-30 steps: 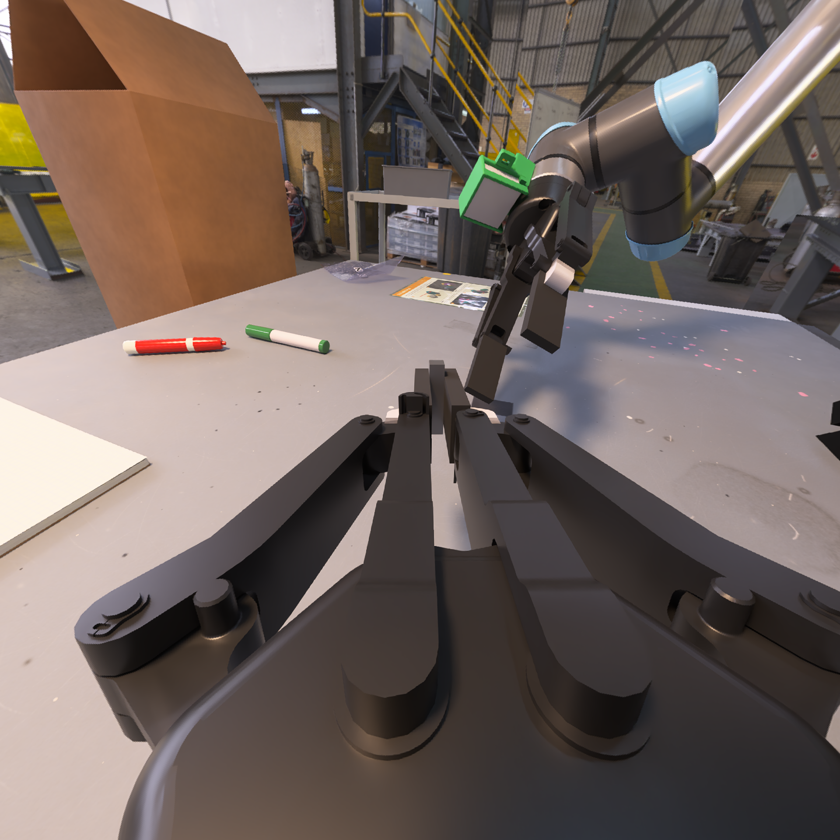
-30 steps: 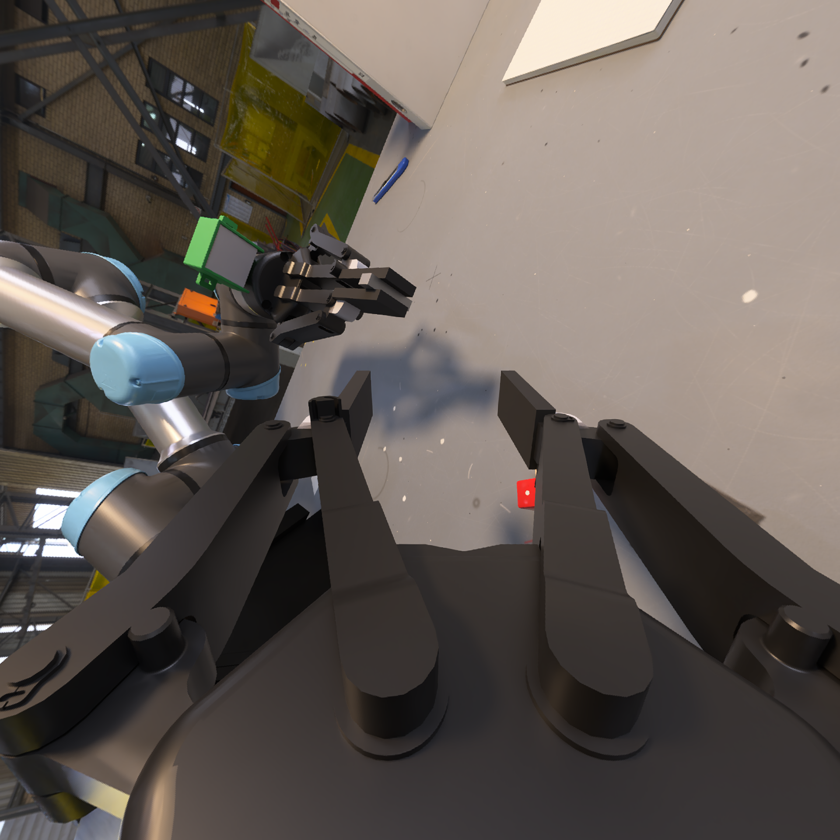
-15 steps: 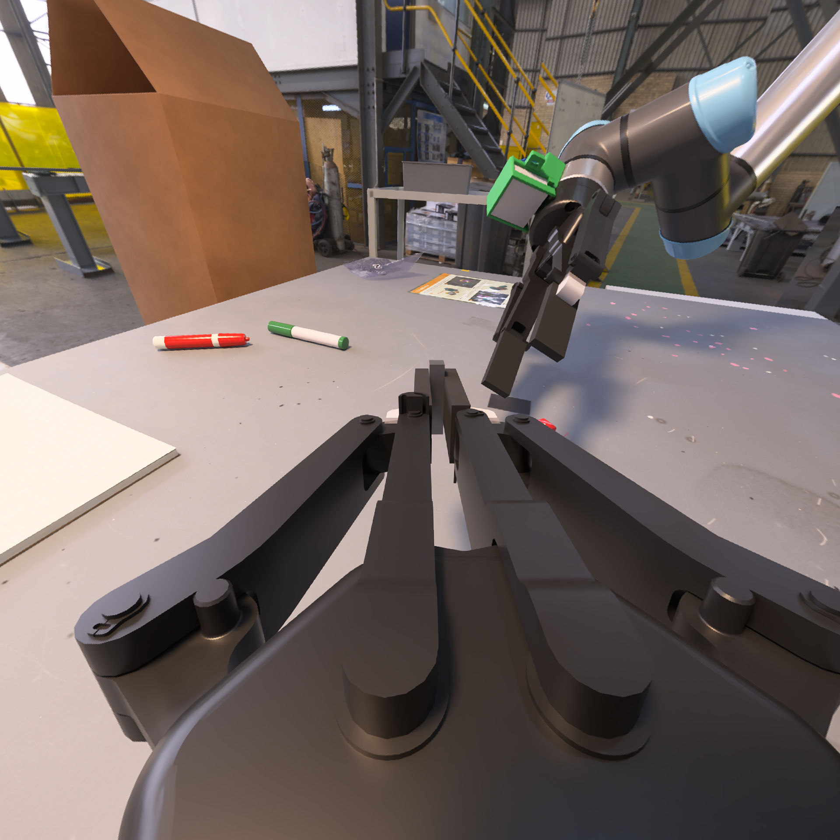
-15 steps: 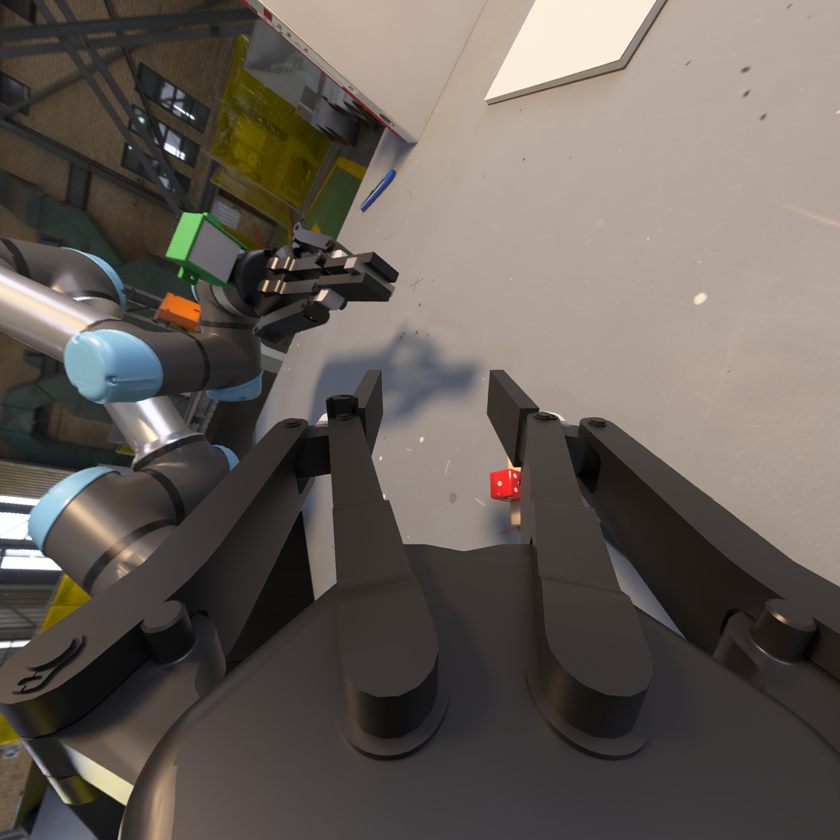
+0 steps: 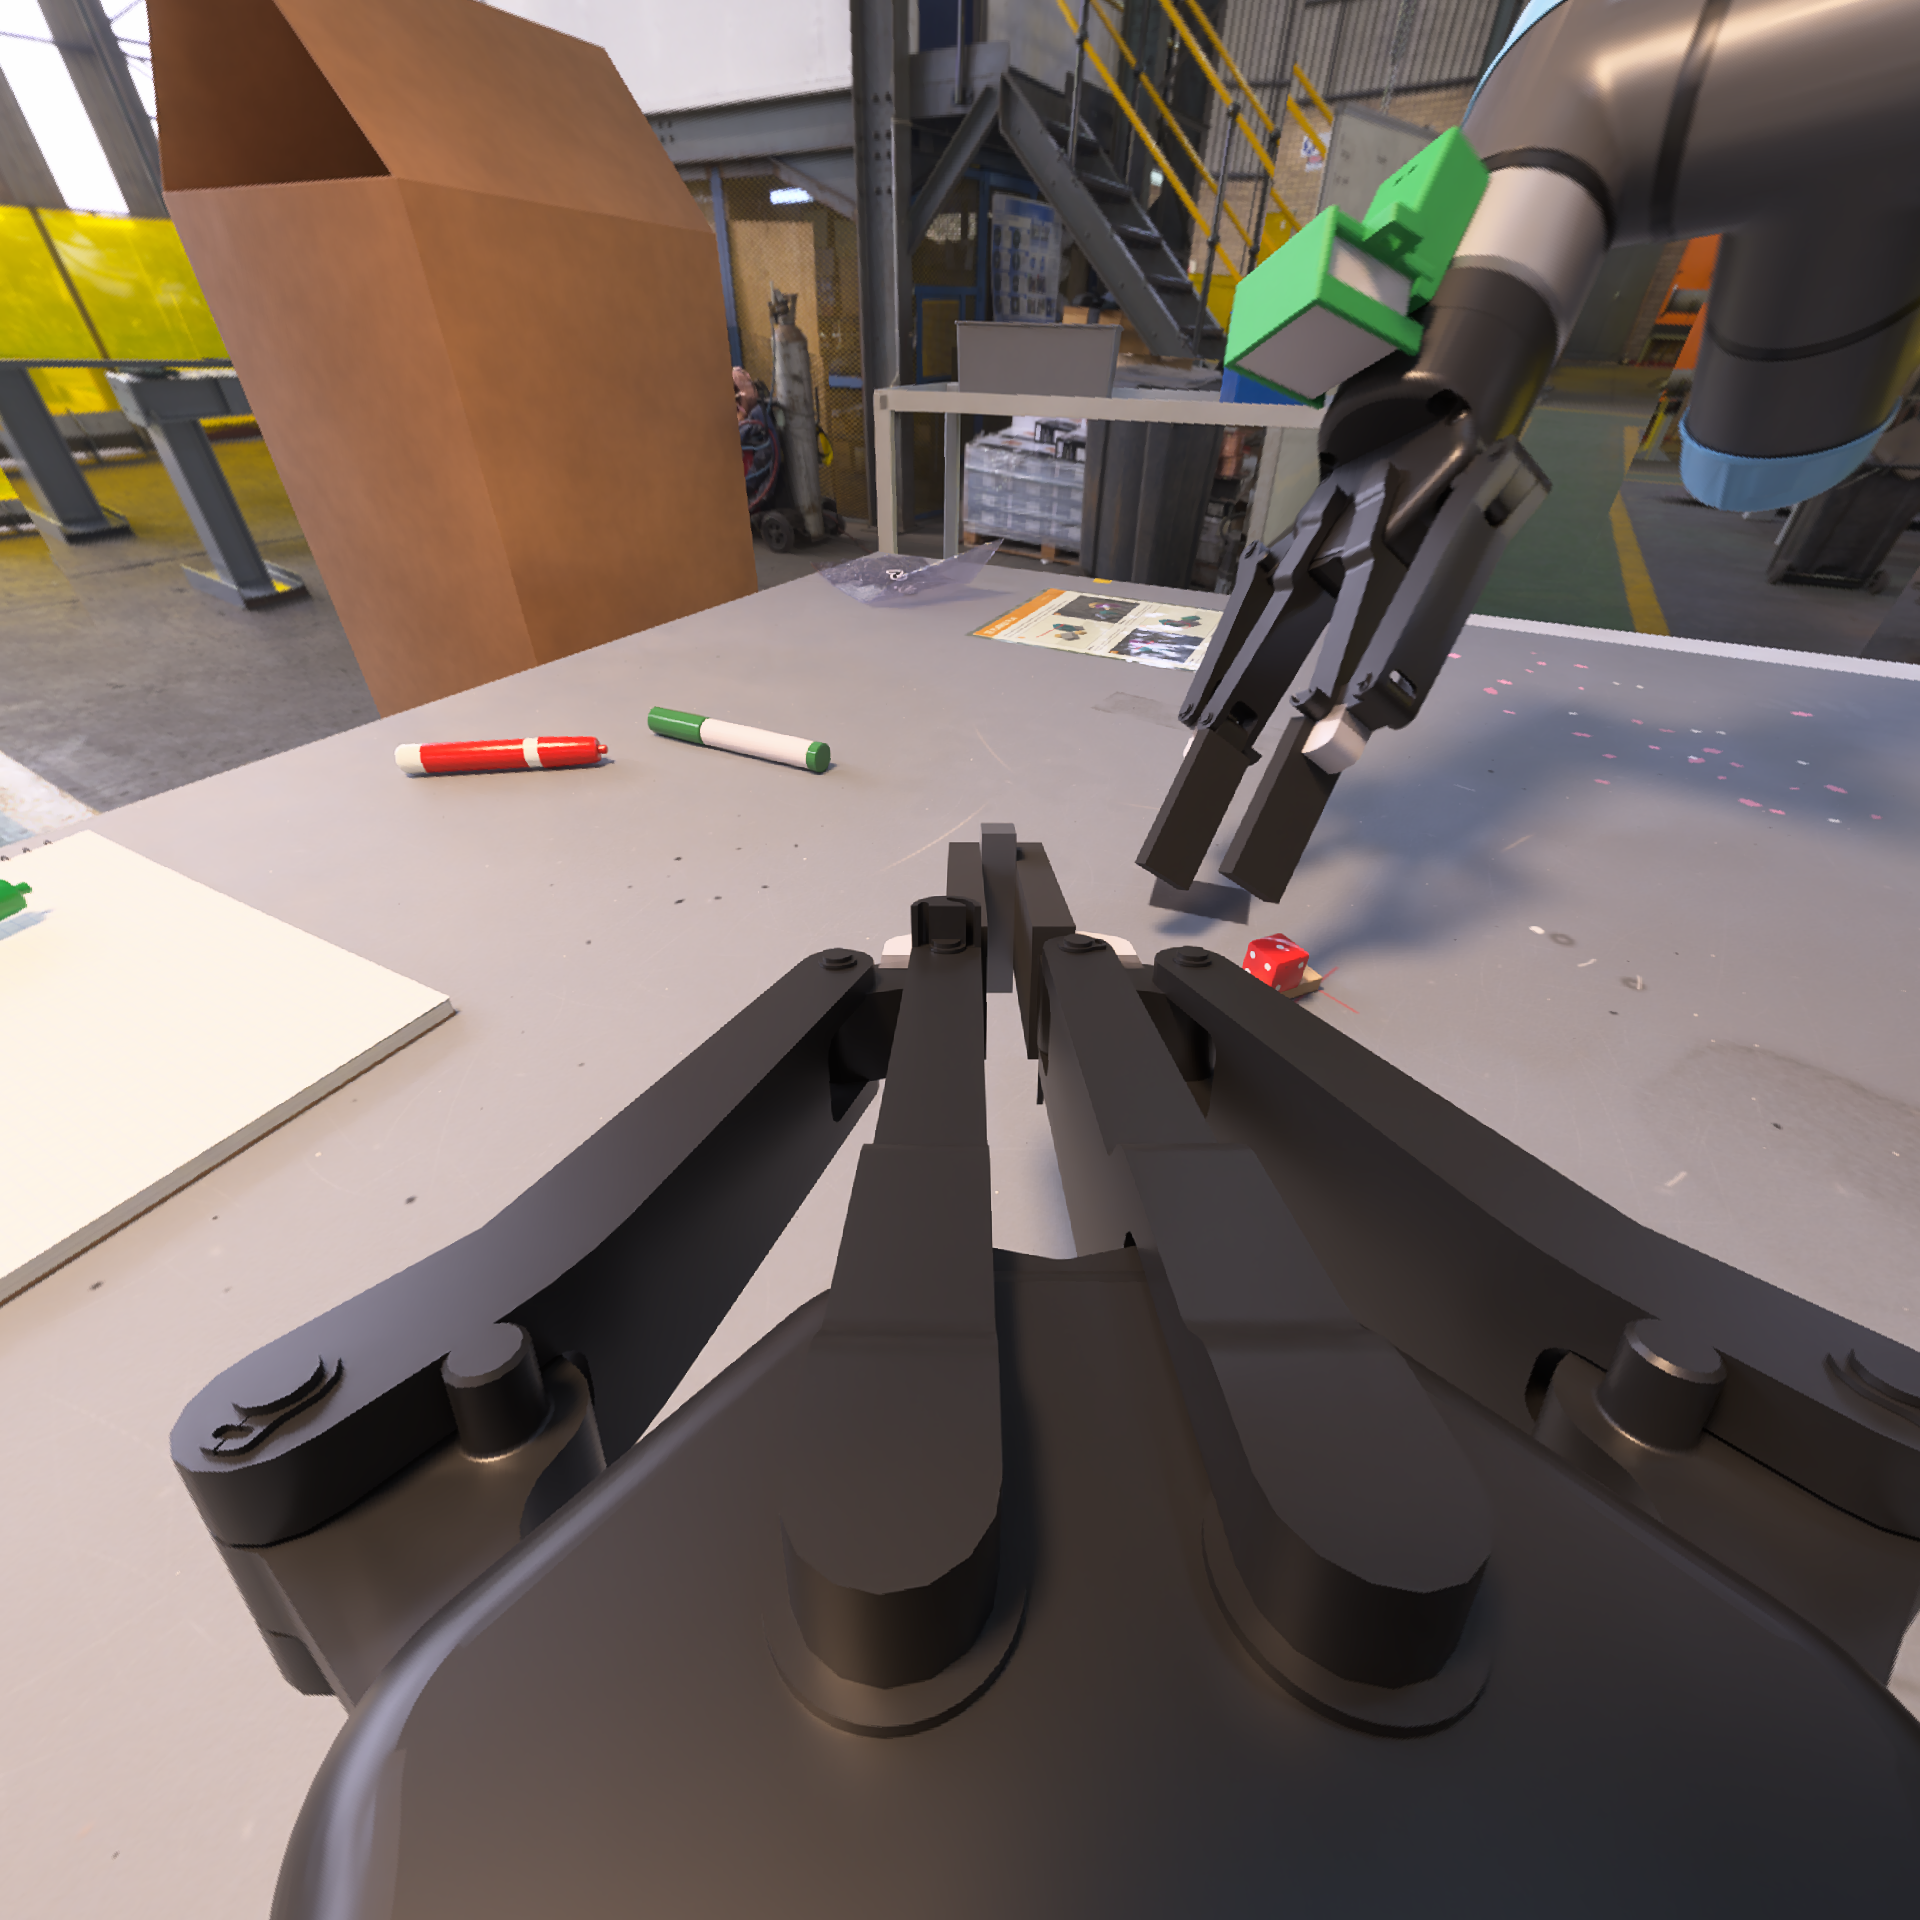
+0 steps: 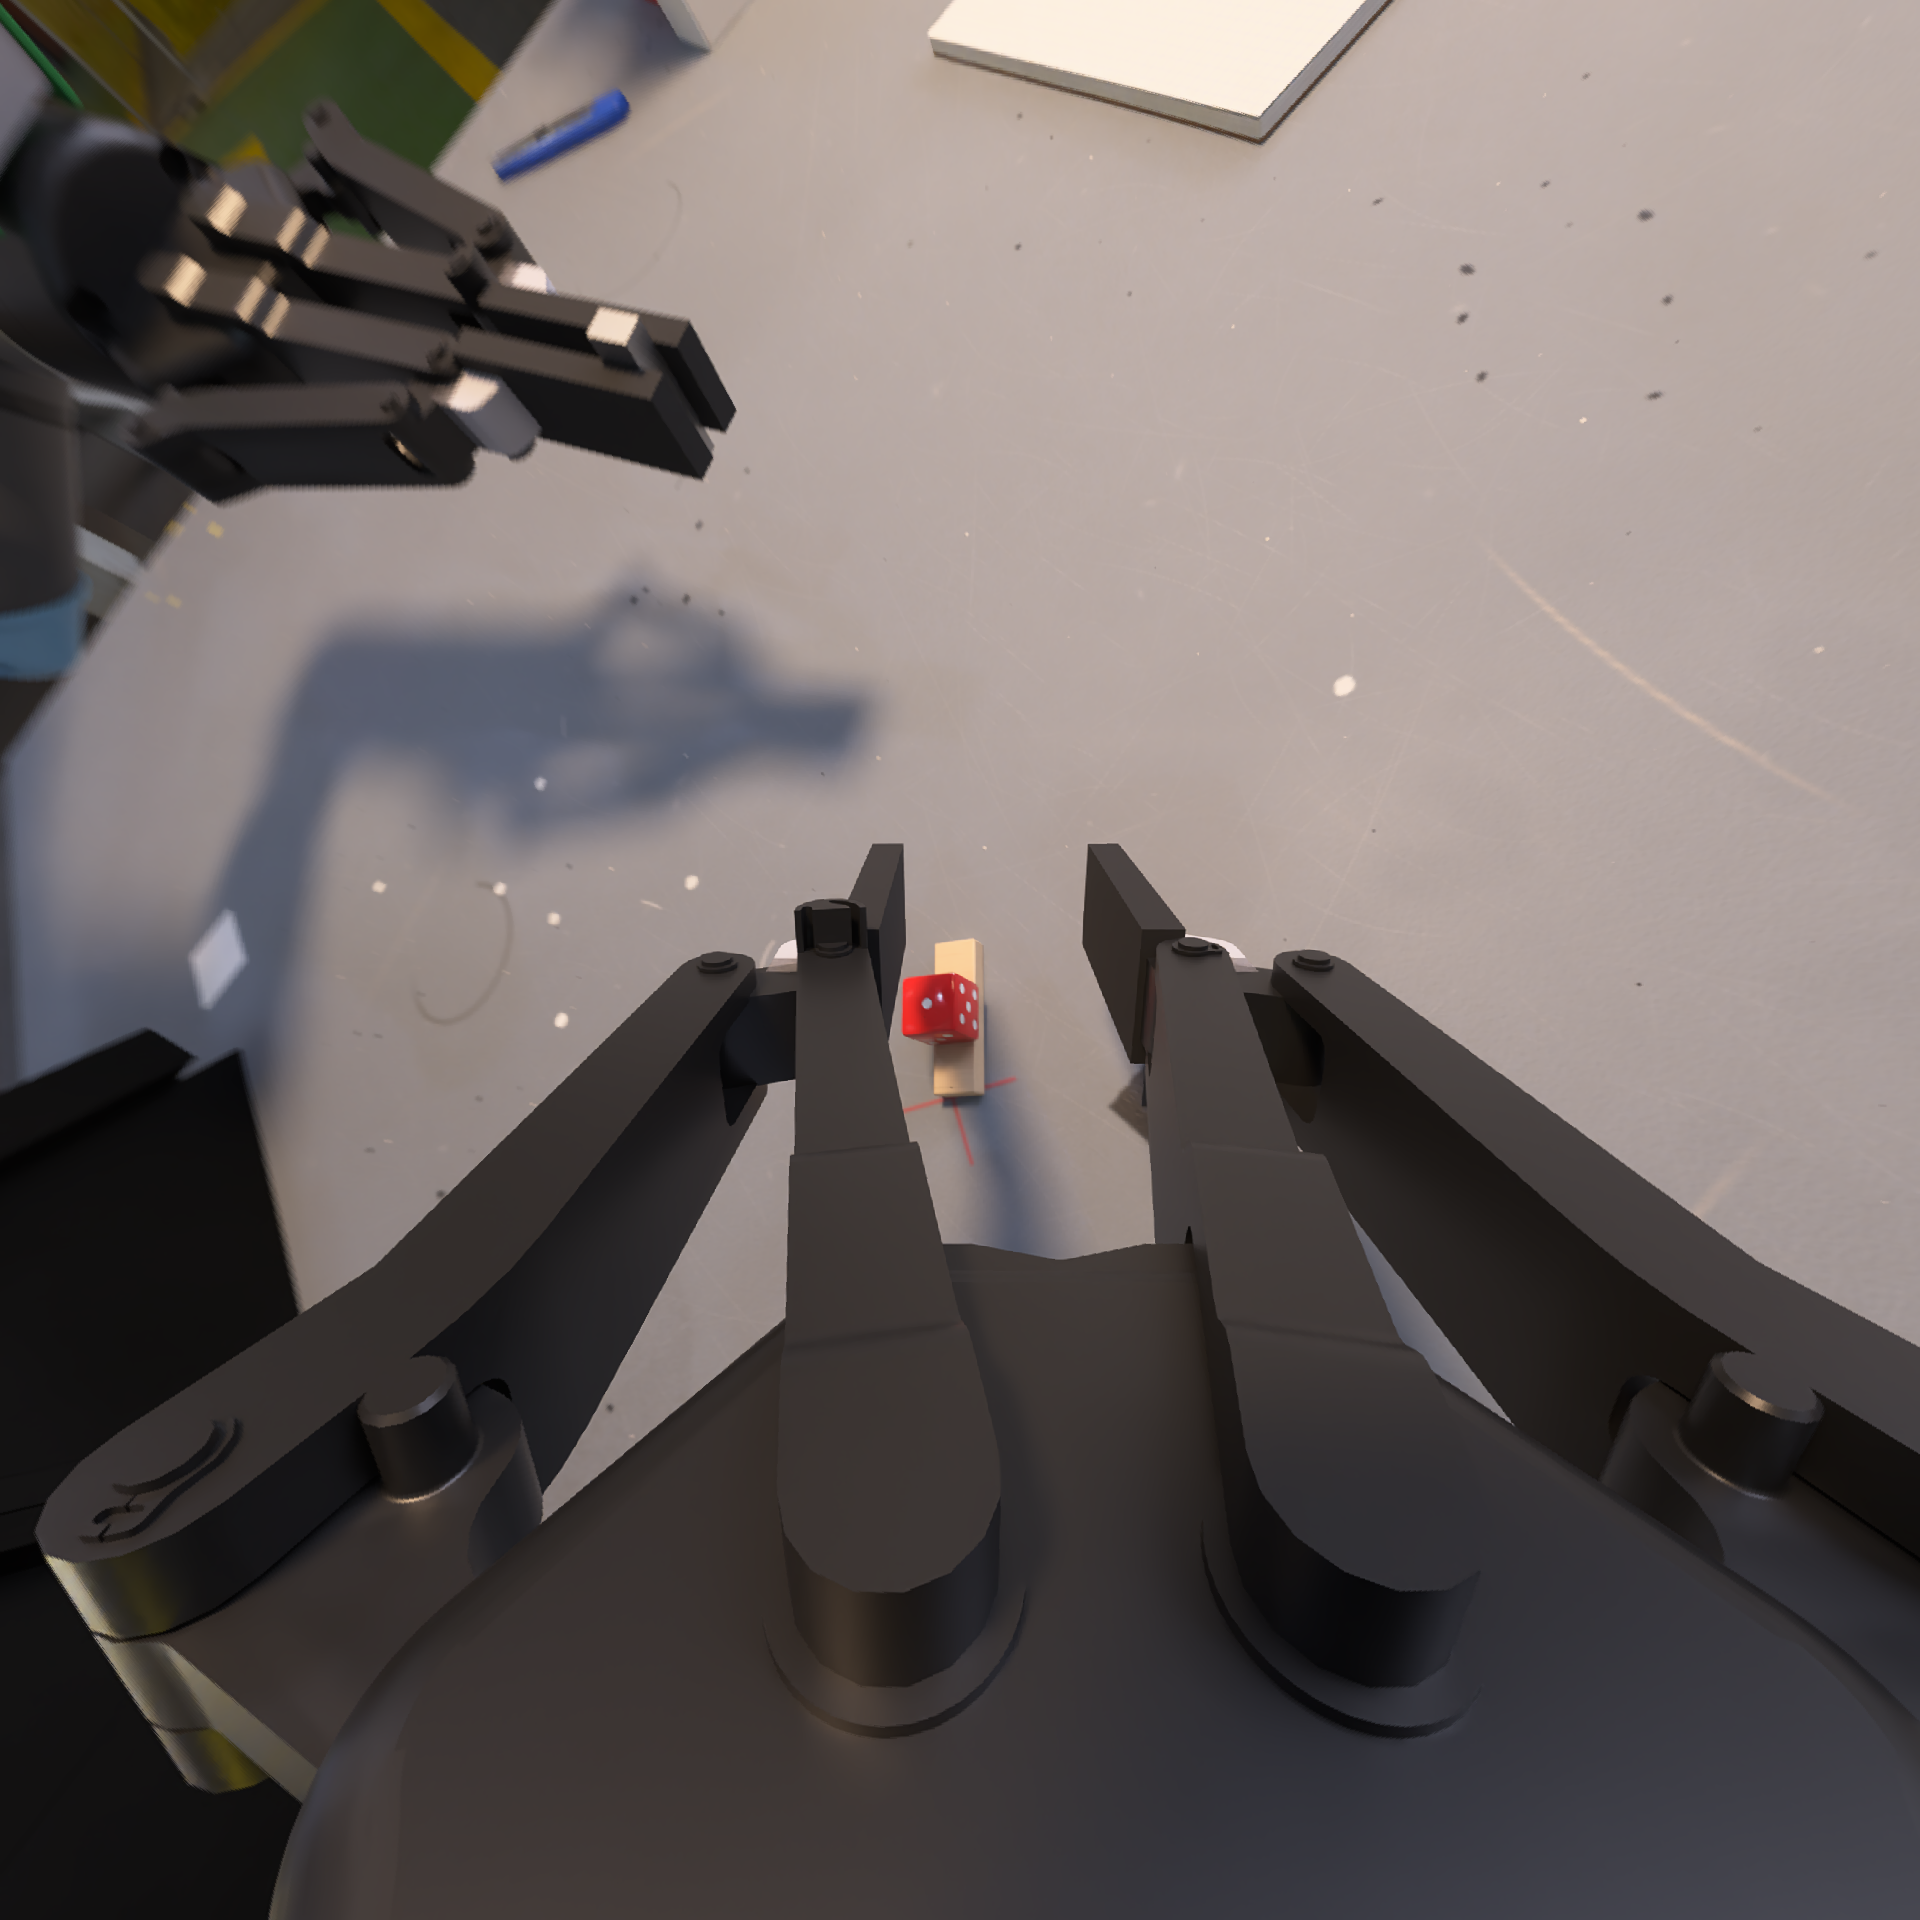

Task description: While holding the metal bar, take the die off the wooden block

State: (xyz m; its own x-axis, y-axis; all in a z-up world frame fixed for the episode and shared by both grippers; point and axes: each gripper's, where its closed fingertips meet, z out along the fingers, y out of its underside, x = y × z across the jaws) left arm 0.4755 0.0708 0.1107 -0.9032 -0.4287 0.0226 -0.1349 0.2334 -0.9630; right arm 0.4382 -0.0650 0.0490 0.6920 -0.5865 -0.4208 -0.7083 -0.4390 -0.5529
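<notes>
The red die (image 6: 940,1006) is sitting on the small wooden block (image 6: 958,1070), which is lying flat on the grey bench (image 6: 1351,520). The right claw (image 6: 992,896) is hanging above the block with its jaws spread apart, gripping nothing; the die is showing between its fingers, closer to the left one. The left claw (image 5: 997,883) is hovering near the block, jaws pressed nearly together on a thin grey metal bar (image 5: 998,914). Beyond the block, a red marker (image 5: 499,754) and a green marker (image 5: 740,739) are lying on the bench.
</notes>
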